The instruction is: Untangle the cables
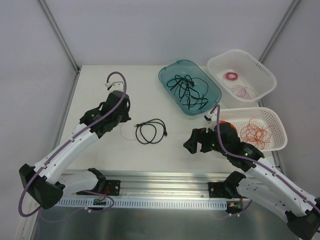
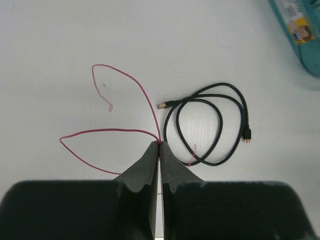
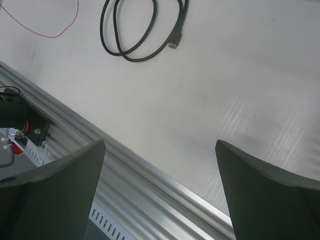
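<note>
Left gripper (image 2: 160,146) clenched on thin red wire (image 2: 125,131), above the table (image 1: 100,85) down-left of the teal tray (image 1: 162,80). The wire loops out flat from the fingertips. Looped black cord (image 2: 220,125) lies just beside it, on the tray side. Right gripper (image 3: 160,145) released, jaws wide, holding nothing, below the tray. More black cords (image 1: 187,90) tangled inside the tray.
</note>
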`<state>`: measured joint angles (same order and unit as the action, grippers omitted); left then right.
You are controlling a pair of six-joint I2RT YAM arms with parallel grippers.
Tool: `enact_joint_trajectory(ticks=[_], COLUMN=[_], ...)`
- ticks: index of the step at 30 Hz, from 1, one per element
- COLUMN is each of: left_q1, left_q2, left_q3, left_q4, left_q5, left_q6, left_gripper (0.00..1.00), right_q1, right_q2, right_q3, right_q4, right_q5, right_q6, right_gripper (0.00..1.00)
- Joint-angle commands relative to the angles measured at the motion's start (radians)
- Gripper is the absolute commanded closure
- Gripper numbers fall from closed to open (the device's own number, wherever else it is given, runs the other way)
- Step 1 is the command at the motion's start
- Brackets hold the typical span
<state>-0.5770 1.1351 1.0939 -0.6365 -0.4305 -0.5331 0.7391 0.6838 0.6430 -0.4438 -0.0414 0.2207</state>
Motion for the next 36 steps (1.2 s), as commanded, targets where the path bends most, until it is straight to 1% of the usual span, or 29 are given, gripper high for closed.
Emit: enact_joint_trajectory(ticks=[1,3,4,6,7,9,10,11,14,17,21,22,25,28,32,36], left_q1=[-0.082,-0.128,-0.138,-0.155,-0.158,-0.165,-0.167,-0.170,-0.187,-0.210,-0.228,-0.233,-0.250,-0.270,-0.290,-0.303], left_q2=[-0.038,-0.054,-0.060,-0.078,-0.086,-0.101,-0.104,-0.104,-0.101,-0.094,-0.083,-0.080,-0.072,-0.055,-0.028,-0.009], left_q3=[0.064,0.078,0.081,0.078,0.074,0.066,0.066,0.066,0.069,0.064,0.043,0.038,0.037,0.043,0.047,0.063], left_q4=[-0.009,-0.005,0.004,0.018,0.038,0.063,0.083,0.092,0.113,0.123,0.132,0.133,0.147,0.153,0.167,0.173], left_q5=[0.031,0.087,0.154,0.237,0.303,0.375,0.403,0.467,0.559,0.611,0.654,0.668,0.688,0.700,0.717,0.720], left_q6=[0.243,0.301,0.312,0.340,0.341,0.346,0.343,0.341,0.347,0.370,0.395,0.398,0.415,0.435,0.449,0.456], left_gripper=[1.00,1.00,1.00,1.00,1.00,1.00,1.00,1.00,1.00,1.00,1.00,1.00,1.00,1.00,1.00,1.00], right_q1=[0.020,0.031,0.034,0.039,0.042,0.049,0.052,0.060,0.069,0.071,0.080,0.082,0.088,0.097,0.129,0.146], right_q2=[0.028,0.054,0.063,0.094,0.105,0.131,0.138,0.146,0.186,0.218,0.237,0.243,0.266,0.287,0.321,0.359], right_q3=[0.047,0.076,0.086,0.112,0.118,0.118,0.116,0.116,0.127,0.155,0.196,0.202,0.236,0.274,0.299,0.322], right_q4=[0.099,0.129,0.143,0.177,0.209,0.256,0.310,0.330,0.407,0.439,0.439,0.467,0.417,0.395,0.381,0.369], right_q5=[-0.072,-0.084,-0.089,-0.098,-0.113,-0.132,-0.153,-0.166,-0.215,-0.200,-0.108,-0.097,-0.029,-0.006,0.067,0.069], right_q6=[0.003,0.008,0.008,0.008,-0.003,-0.018,-0.024,-0.029,-0.012,0.055,0.155,0.169,0.262,0.340,0.405,0.437], right_gripper=[0.03,0.03,0.03,0.03,0.03,0.03,0.03,0.03,0.03,0.02,0.02,0.02,0.01,0.01,0.01,0.03])
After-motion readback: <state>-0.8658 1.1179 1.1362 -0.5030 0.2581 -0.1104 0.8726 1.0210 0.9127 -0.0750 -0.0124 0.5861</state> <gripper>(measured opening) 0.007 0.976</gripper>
